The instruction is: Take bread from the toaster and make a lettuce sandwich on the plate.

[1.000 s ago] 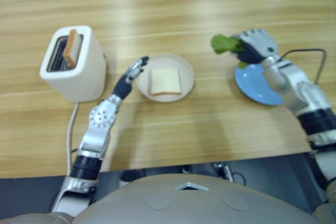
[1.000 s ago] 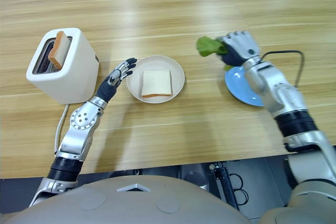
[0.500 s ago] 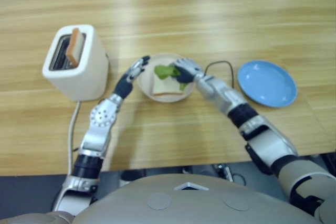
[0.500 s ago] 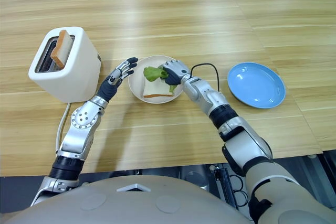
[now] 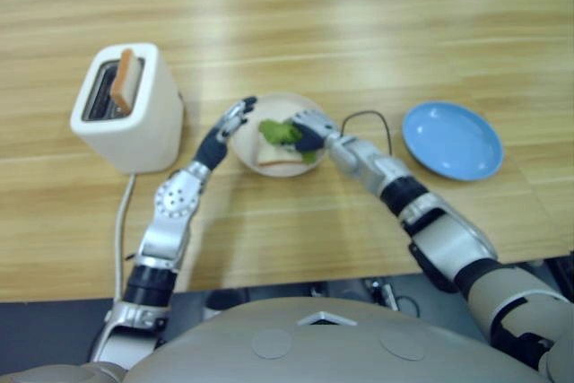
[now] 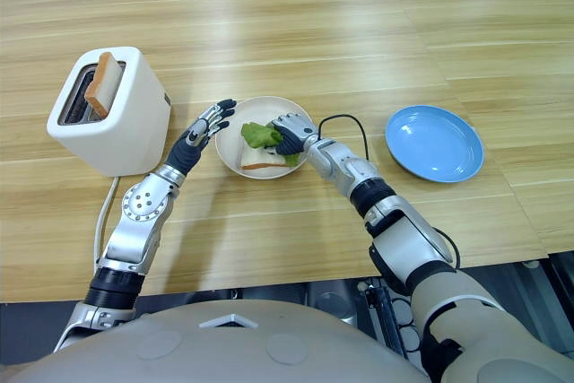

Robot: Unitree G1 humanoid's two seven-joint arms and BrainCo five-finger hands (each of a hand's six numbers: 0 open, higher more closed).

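One wide wooden table (image 6: 314, 24) is being used for everything. At its left side the toaster (image 6: 121, 132) is being seen w/ slots running away from the robot; at the right side, a blue plate (image 6: 434, 143).

Btwn them, the pale plate (image 6: 265, 100) is being loaded. One bread slice (image 6: 254, 161) is lying flat in it. Lettuce (image 6: 258, 135) is being held on top of that slice by the right hand (image 6: 292, 132), fingers curled round the leaf, i.e. gripping it. Leaf is being held directly over the bread, touching or nearly so; can't be told which. So the drop is being judged to need only an opening of the fingers, no sideways travel.

Left hand (image 6: 204, 126) is being held just beside the pale plate's left rim, fingers stretched out, nothing gripped.

Second slice (image 6: 103, 82) is being held on edge by the toaster, top part proud of the slot, long axis along the slot. It is lying to the left of the left hand and well apart from the right hand. The left hand is thus being judged nearer for that pick, approach from above w/ a pinch across the thin faces.
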